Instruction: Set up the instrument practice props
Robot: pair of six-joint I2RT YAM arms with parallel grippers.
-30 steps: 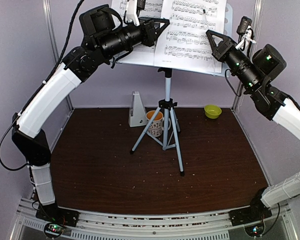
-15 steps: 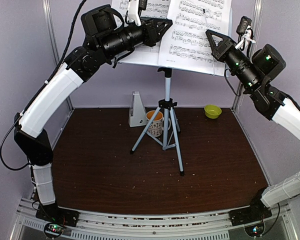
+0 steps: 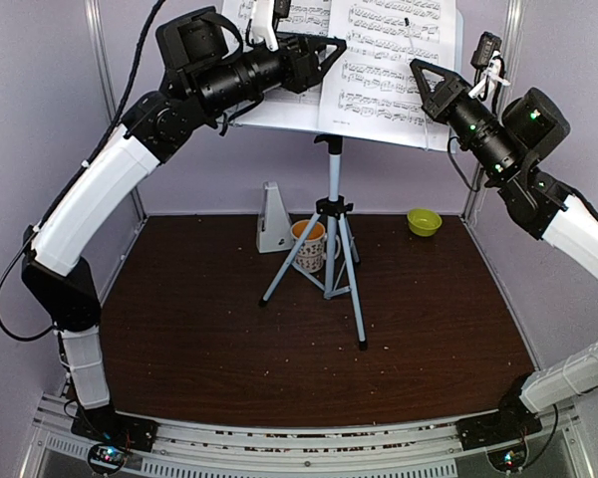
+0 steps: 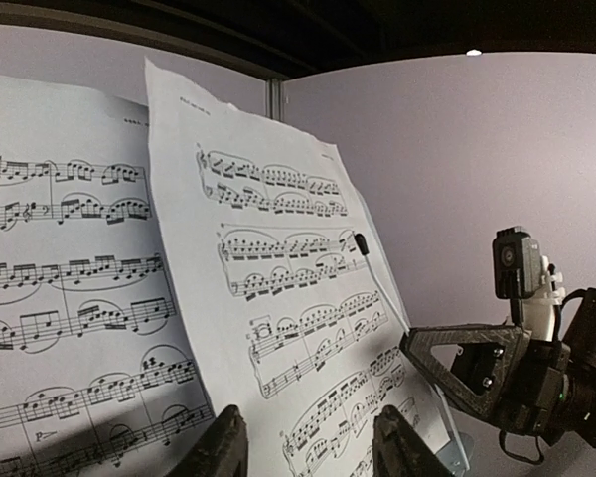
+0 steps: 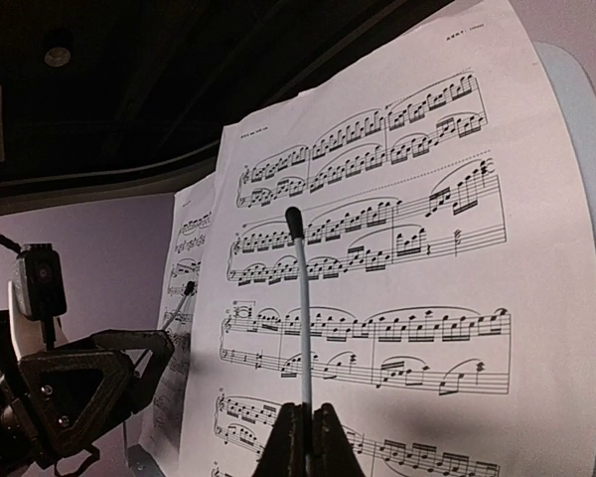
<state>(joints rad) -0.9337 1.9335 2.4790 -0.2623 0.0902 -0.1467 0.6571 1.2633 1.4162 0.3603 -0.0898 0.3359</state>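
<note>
Music pgs (image 3: 394,60) cropped at top, stand desk (image 5: 588,248) mostly covered

The dark brown table (image 3: 199,339) carries the tripod (image 3: 333,211), metronome (image 3: 272,221), mug (image 3: 309,247) and green bowl (image 3: 424,221).

The top camera looks down on the table (image 3: 179,329) from the front. Both wrist cameras closely face the sheet-music pages (image 4: 278,298), from opposite sides
</note>
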